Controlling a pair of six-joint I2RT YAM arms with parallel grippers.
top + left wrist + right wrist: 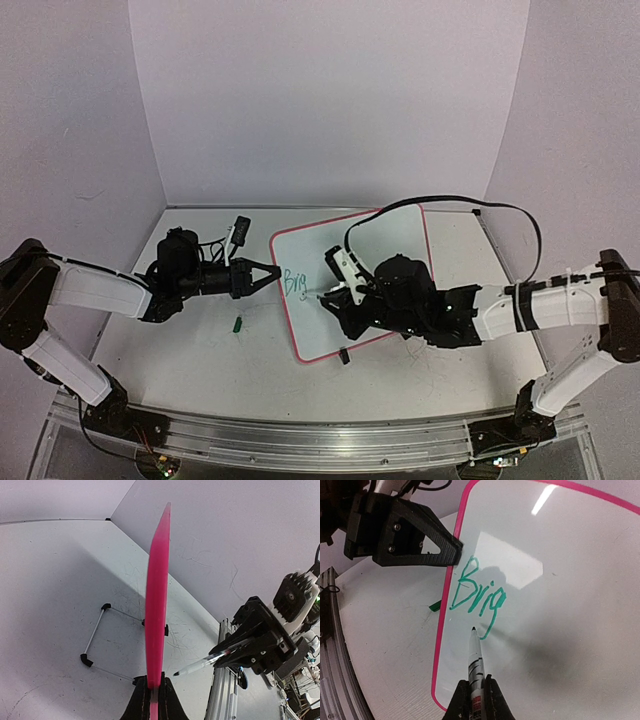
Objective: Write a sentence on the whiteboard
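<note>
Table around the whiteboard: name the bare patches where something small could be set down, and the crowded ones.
Free: the table strip between the whiteboard's near edge and the base rail; also the far-right corner beside the board. Crowded: left of the board, with the left arm, green cap and a black cabled object.

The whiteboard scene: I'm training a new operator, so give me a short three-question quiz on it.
1. True or false: the left claw is clamped on the whiteboard's edge.
2. What does the green writing read so far? A) Brig B) Brighter C) nothing
3. Fill in: the right claw holds a ____.
Key: 1 true; 2 A; 3 marker.
</note>
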